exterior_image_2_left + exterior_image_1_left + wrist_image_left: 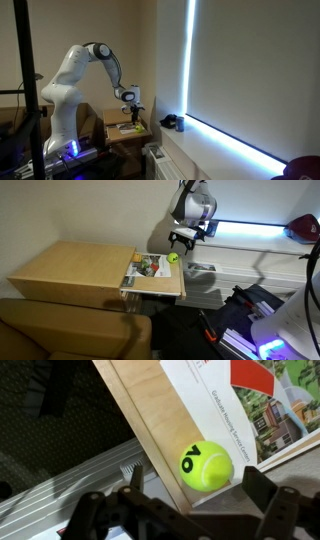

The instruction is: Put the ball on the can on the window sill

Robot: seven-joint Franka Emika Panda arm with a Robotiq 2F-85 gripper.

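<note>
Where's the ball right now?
The ball sits in the open wooden drawer, at the magazine's corner. In an exterior view that is the drawer end nearest the window sill, just under the hand.

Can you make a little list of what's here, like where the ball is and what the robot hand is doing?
ball: yellow-green, in the open drawer near its edge, beside the magazine
gripper: open, above the ball, not holding it
window sill: dark object on it, too small to identify
</note>
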